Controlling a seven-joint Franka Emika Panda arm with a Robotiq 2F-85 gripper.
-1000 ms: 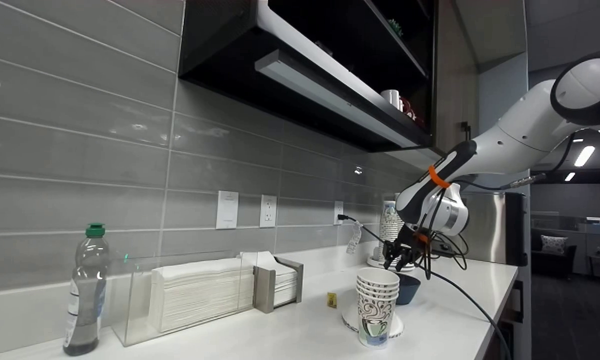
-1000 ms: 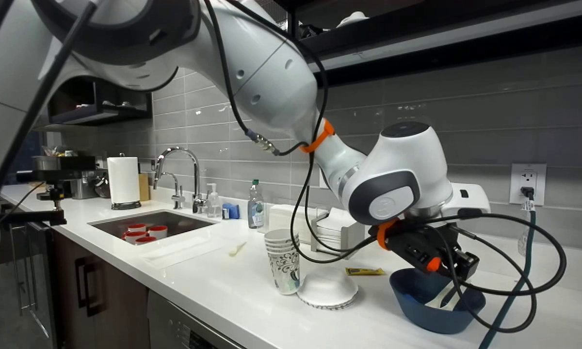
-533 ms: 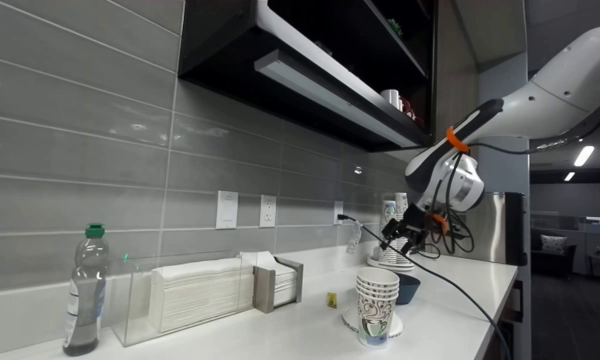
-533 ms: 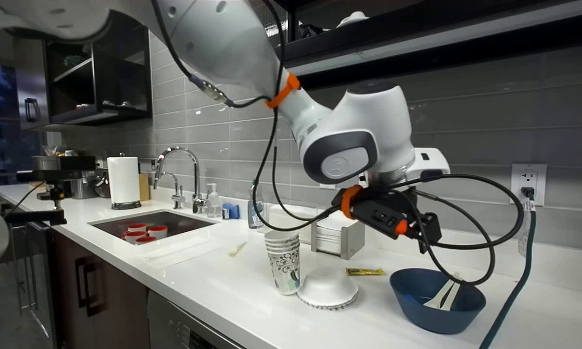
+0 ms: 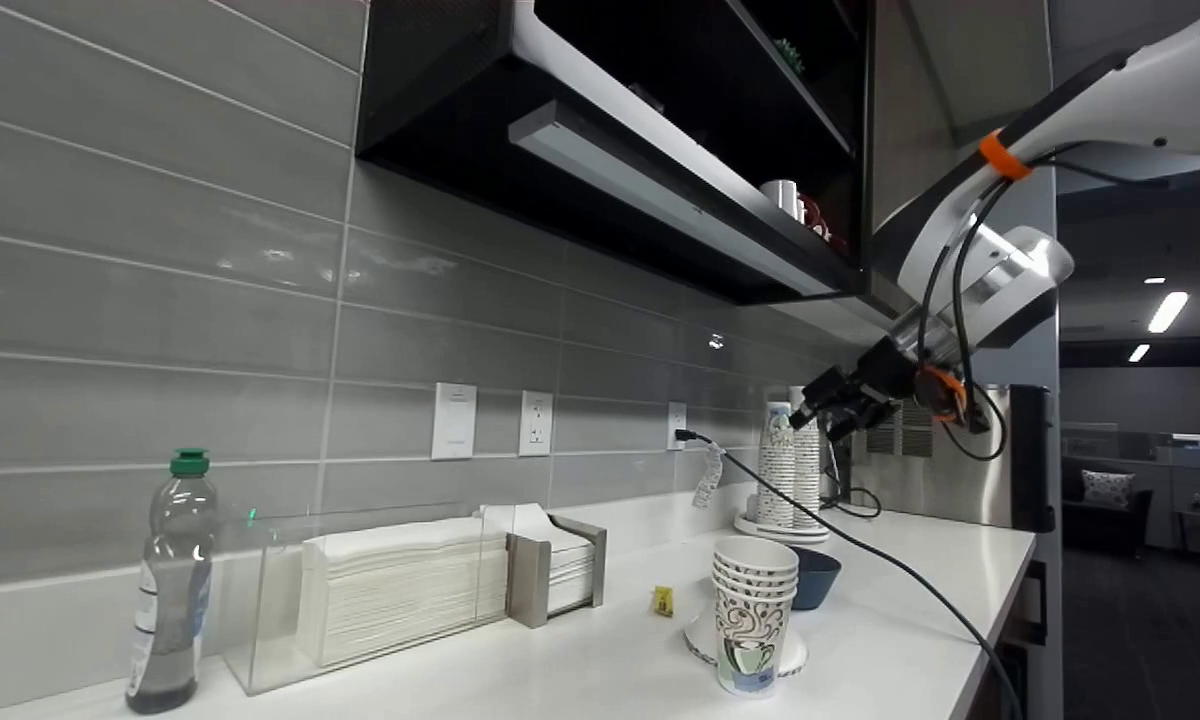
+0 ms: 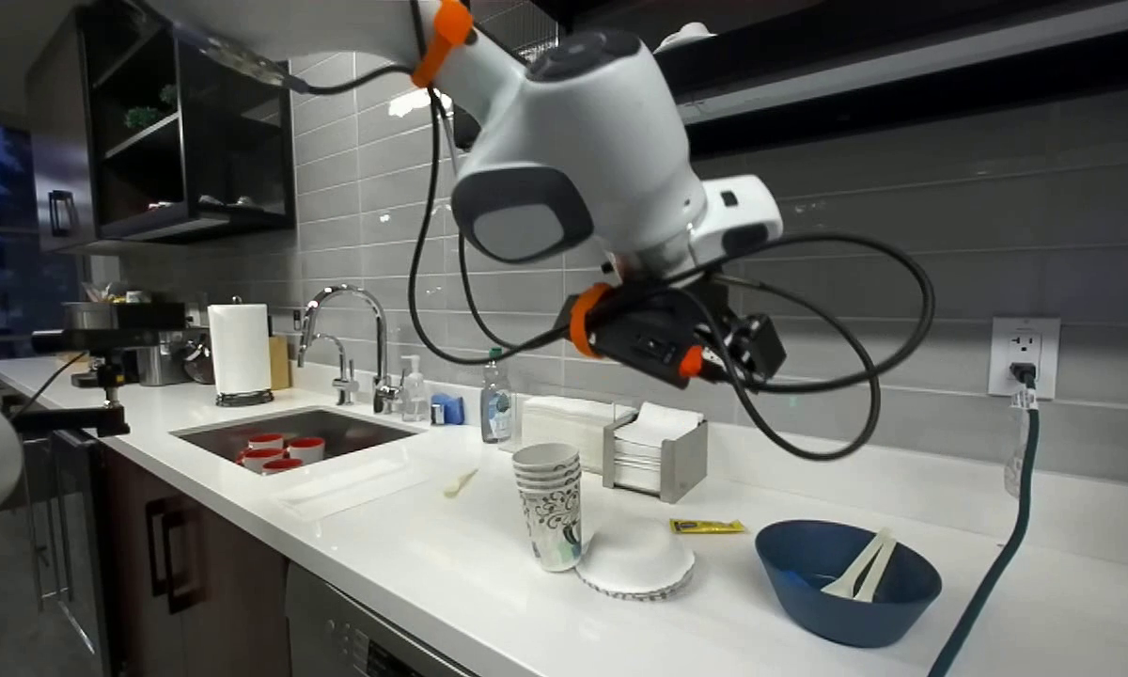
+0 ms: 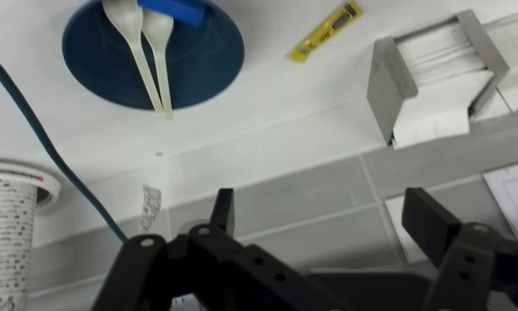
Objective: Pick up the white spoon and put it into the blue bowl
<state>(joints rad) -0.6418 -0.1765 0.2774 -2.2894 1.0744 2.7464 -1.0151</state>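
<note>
Find two white spoons (image 7: 160, 56) in blue bowl (image 7: 213, 62), with handles over rim at six o'clock in wrist view, near blue block (image 7: 175, 9). Judge placing done; cannot tell target spoon from its neighbour. See gripper (image 7: 321, 211) well apart from bowl, with fingers spread, holding nothing. Likely needs no more, unless meaning pale utensil (image 6: 460, 483) on counter (image 6: 423, 545), too small to identify. From bowl, in an exterior view, note cord (image 6: 977, 606) at three o'clock, possible snag; yellow packet (image 6: 707, 527) at ten; paper bowls (image 6: 634, 557) and cup stack (image 6: 552, 517) toward nine.

Showed smooth, plastic-looking finishes on the round dark-blue bowl (image 6: 837, 619) and slim off-white spoons (image 7: 131, 21), and a reflective gloss on rectangular grey ceramic-looking wall tiles (image 5: 160, 318).
</note>
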